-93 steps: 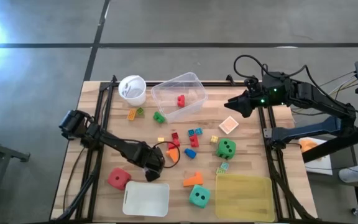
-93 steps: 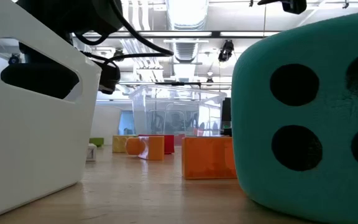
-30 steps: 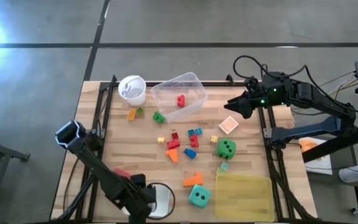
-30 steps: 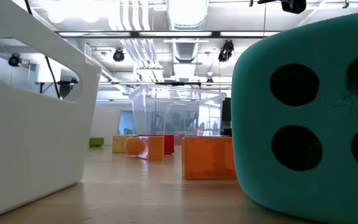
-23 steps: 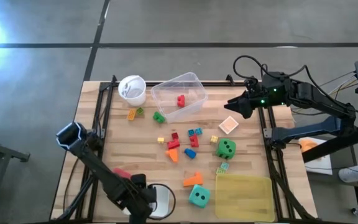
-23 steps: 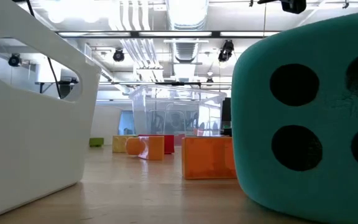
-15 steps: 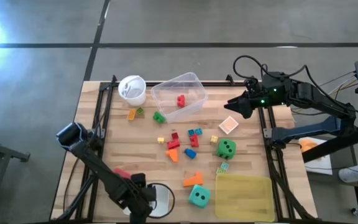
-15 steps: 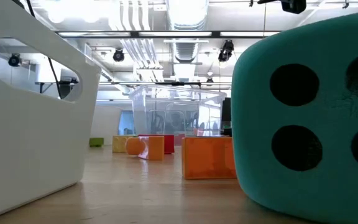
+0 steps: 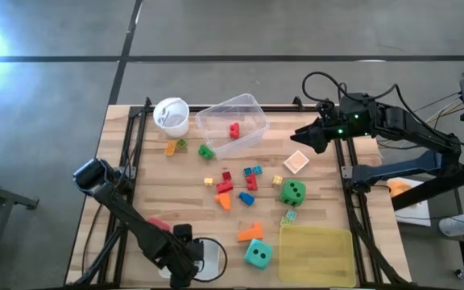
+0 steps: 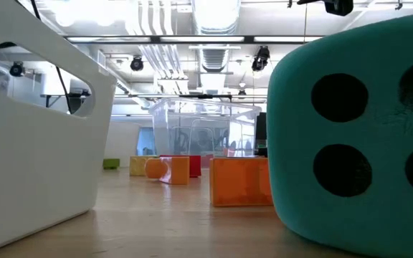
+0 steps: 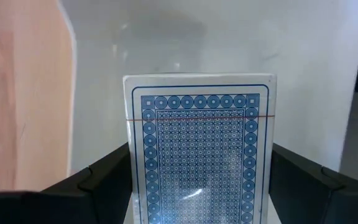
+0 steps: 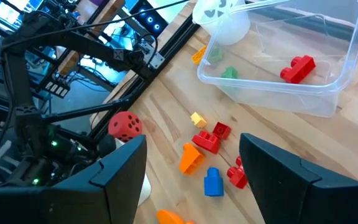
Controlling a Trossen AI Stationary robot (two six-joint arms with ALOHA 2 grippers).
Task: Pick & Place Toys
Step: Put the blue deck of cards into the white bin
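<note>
Holding: the left gripper (image 9: pixel 188 256) is clamped on a blue-patterned playing-card pack (image 11: pixel 199 155), which stands upright between its two dark fingers.
Where: over the white plastic bin (image 10: pixel 41 165) at the table's near edge; the left wrist view shows the bin's white inside behind the pack.
Step in hand: as I judge it, the placing of the pack in the white bin, not yet let go.
Next move: probably the fingers should part so that the pack drops inside the white bin's walls, then the arm should lift clear.
Beside the white bin: a teal dotted foam die (image 9: pixel 257 254) on one side, a red dotted die (image 9: pixel 158 225) on the other, partly under the left arm.
Further from the white bin: an orange block (image 9: pixel 250 233), a green dotted die (image 9: pixel 293 192) and a scatter of small coloured blocks (image 9: pixel 232 187).
Far side: a clear plastic tub (image 9: pixel 232 121) holding one red block (image 9: pixel 234 129).
Waiting: the right gripper (image 9: pixel 303 135), well apart from the white bin, near the clear tub, fingers apart and empty.
</note>
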